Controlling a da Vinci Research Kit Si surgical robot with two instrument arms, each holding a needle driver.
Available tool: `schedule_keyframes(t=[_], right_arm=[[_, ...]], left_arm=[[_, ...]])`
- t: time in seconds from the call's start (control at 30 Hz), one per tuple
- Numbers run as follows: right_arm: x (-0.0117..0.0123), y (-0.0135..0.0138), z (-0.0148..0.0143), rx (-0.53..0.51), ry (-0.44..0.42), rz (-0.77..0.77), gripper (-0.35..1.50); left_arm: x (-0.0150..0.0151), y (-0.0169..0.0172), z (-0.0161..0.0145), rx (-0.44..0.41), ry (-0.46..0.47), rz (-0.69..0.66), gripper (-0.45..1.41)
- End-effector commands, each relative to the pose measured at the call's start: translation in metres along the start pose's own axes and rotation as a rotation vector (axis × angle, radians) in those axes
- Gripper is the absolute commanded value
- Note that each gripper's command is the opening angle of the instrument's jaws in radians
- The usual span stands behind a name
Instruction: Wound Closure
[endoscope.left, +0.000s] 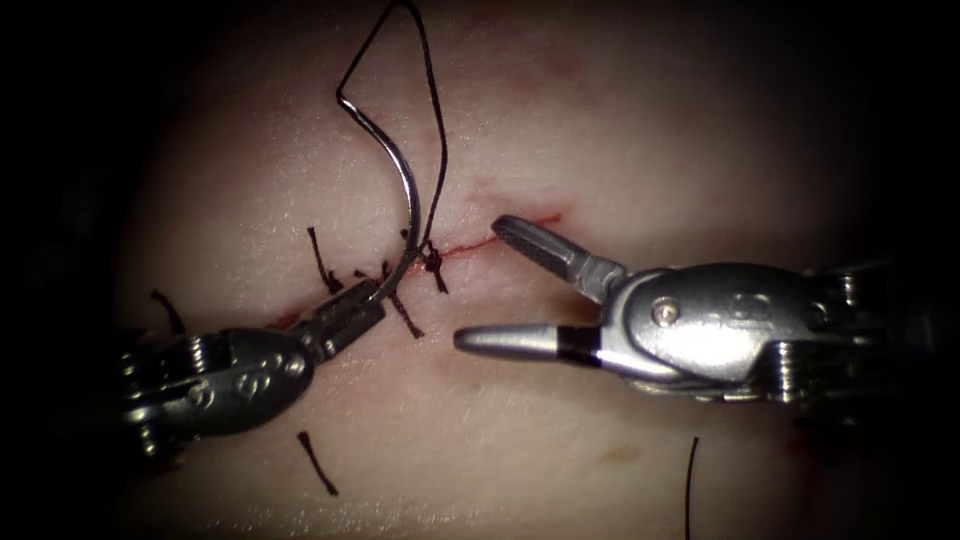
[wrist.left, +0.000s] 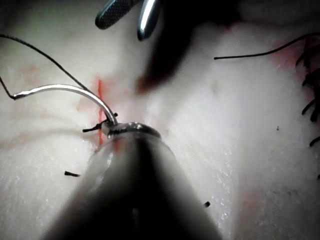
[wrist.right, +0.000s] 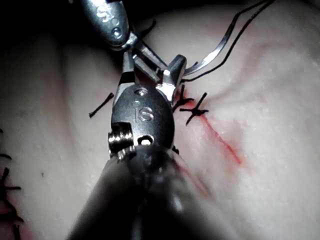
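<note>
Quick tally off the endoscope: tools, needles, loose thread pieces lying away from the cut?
Tools: 2. The left tool is shut on the needle near its point end; the right tool is open and holds nothing.
Needle: 1, seemingly out of the tissue, trailing thread.
Loose thread pieces: 3.
Total: 6.

Needle (endoscope.left: 395, 165) tip — buried between the left gripper (endoscope.left: 355, 312) jaws, can't see it. Thread (endoscope.left: 437, 130) loop runs off the top edge — the stray strand (endoscope.left: 690, 485) leaves the bottom edge.
</note>
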Motion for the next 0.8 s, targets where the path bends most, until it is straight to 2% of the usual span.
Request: schedule_keyframes(t=[0.03,0.2,0.43,0.57,0.8], right_arm=[[0.0005,-0.0009,0.0007,-0.011,-0.009,0.004,1.05],[0.0015,-0.0012,0.0009,-0.059,-0.037,0.016,0.97],[0.0015,0.0005,0.0013,-0.131,-0.081,0.04,0.9],[0.0008,0.0013,0.0024,-0.157,-0.092,0.043,1.08],[0.0002,0.0019,0.0032,-0.17,-0.095,0.055,1.14]], left_arm=[[0.0003,0.0005,0.0009,0.012,-0.008,0.003,-0.45],[0.0007,0.0018,0.0014,0.081,-0.061,0.028,-0.45],[0.0007,0.0032,0.0012,0.138,-0.054,0.097,-0.45],[0.001,0.0037,0.0008,0.188,-0.027,0.145,-0.45],[0.002,0.0037,0.0,0.258,0.005,0.211,-0.45]])
